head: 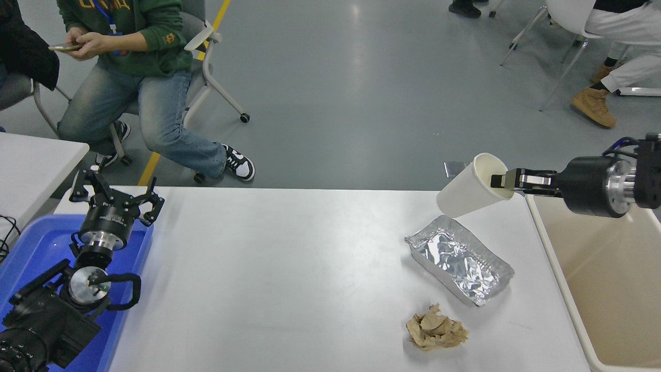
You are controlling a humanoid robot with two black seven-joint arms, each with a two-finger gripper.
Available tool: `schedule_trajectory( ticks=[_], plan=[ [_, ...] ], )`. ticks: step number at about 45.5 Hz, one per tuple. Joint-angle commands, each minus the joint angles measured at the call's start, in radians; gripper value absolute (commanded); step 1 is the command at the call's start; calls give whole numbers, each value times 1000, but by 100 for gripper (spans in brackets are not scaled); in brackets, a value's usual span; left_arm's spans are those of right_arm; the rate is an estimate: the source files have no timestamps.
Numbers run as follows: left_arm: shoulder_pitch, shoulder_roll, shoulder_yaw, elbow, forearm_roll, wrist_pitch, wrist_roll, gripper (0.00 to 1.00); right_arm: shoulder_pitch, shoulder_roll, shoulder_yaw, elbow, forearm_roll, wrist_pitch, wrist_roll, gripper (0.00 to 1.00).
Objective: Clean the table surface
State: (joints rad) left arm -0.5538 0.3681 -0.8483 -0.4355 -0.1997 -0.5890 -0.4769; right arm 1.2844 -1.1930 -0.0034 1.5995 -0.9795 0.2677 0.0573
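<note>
Matte white, the desk (289,268) spans the view above a grey floor. On it lie a crinkled foil tray (459,259) and a crumpled brown paper wad (435,328). The right gripper (498,181) pinches a tilted white paper cup (472,186) by its rim, held aloft beside the beige tub (609,289). The left gripper (114,197), fingers spread, hangs over a blue bin (36,248).

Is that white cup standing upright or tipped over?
Tipped. The cup hangs tilted in the right end effector, mouth toward the arm, above the table surface.
</note>
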Motion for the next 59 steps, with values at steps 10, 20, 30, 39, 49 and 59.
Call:
schedule_trajectory(
  ticks=[10,20,30,39,49,59],
  plan=[
    [0,0,0,0,0,0,1,100,-75,-180,5,-67,1,15,127,0],
    [0,0,0,0,0,0,0,100,-129,-224,3,-130,1,8,196,0],
    [0,0,0,0,2,0,1,100,-198,-195,2,-242,1,-27,216,0],
    [0,0,0,0,0,0,0,100,-304,-123,3,-415,42,-59,279,0],
    [0,0,0,0,0,0,0,100,-396,-14,6,-627,67,-59,351,0],
    [0,-1,0,0,0,0,0,100,-477,104,10,-849,79,-59,410,0]
  ],
)
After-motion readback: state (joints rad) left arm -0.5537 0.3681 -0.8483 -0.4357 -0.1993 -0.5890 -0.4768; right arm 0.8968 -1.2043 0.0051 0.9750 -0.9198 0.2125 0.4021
